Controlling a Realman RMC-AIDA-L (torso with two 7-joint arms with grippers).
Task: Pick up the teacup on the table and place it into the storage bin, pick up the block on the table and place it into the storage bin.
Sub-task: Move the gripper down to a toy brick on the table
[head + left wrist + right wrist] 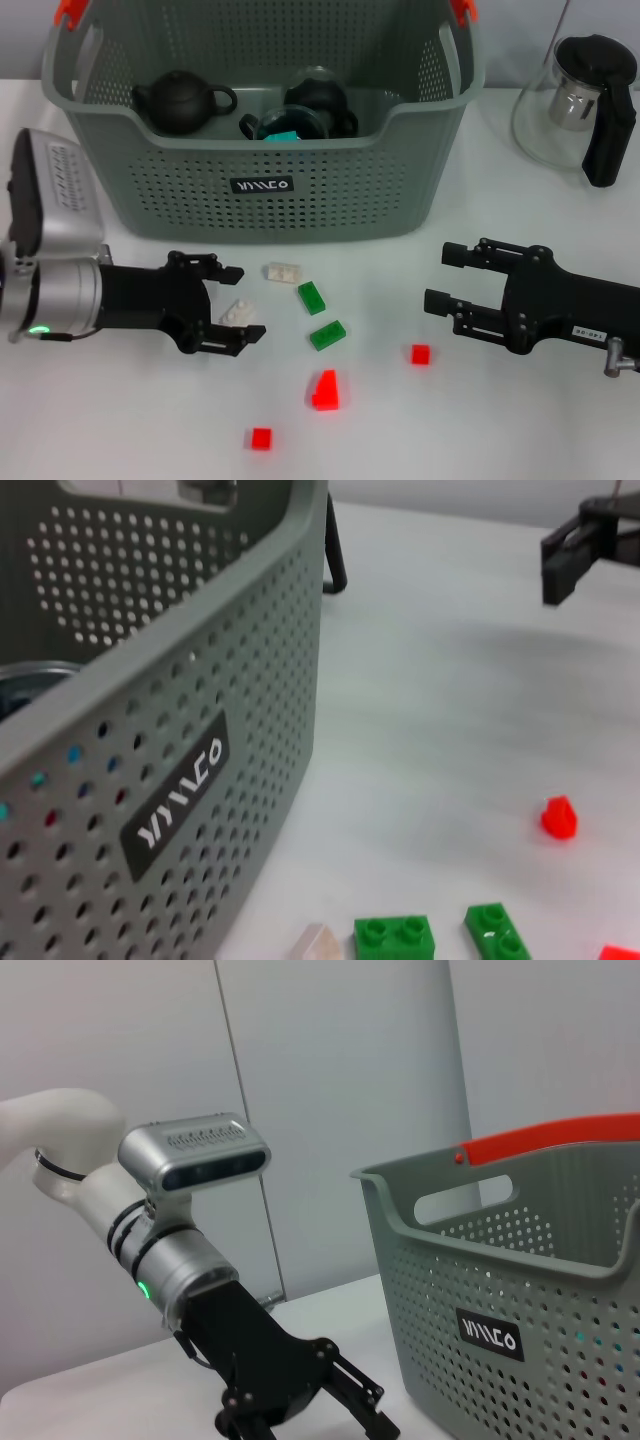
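While your left gripper (pixel 238 302) sits low over the white table (pixel 120 430), its fingers are spread apart with a small whitish block (pixel 238 312) lying between them; nothing is clamped. Your right gripper (pixel 440 277) rests on the other side of the table, fingers also spread and holding nothing, well apart from the loose pieces. You'll find the storage bin (pixel 260 190) at the back of the table, its black label facing the robot, with a dark teapot (pixel 182 101), a dark teacup (pixel 283 126) and another dark rounded vessel (pixel 318 98) already inside. Scattered in front of the bin you have a second whitish block (pixel 282 271) near the bin's front wall, two green blocks (pixel 312 298) (pixel 327 335) just beside each other, a larger red block (pixel 325 390), and two small red blocks (pixel 420 354) (pixel 261 438) farther out. A glass pitcher (pixel 580 100) with a black handle stands to the right of the bin. From the right wrist view you see the left gripper's open fingers (pixel 362 1415) close to the tabletop beside the bin.
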